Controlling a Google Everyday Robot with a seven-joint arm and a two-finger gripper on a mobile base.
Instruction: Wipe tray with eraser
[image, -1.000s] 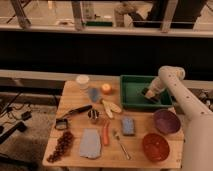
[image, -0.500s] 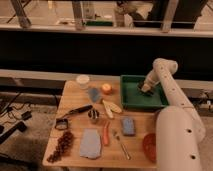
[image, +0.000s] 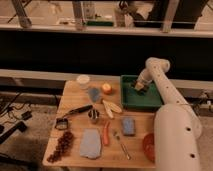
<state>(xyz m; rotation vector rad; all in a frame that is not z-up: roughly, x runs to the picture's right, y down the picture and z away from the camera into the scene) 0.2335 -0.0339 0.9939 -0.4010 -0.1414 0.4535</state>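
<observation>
Wood tbl (image: 72, 97): tool (image: 139, 87), fingers part shut, down in green tray (image: 148, 101), far part.

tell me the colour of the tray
The tray is dark green, shown best in the camera view; the gripper is down inside it.

No legible text or label, seemingly, on the tray (image: 136, 103) or the gripper (image: 139, 88) down inside it.

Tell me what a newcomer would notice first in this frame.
The bulky white arm fills the right side, bending over so its part-shut gripper sits in the dark green tray at the back right of the wooden table. A blue-grey cloth and dark grapes lie at its near left.
</observation>
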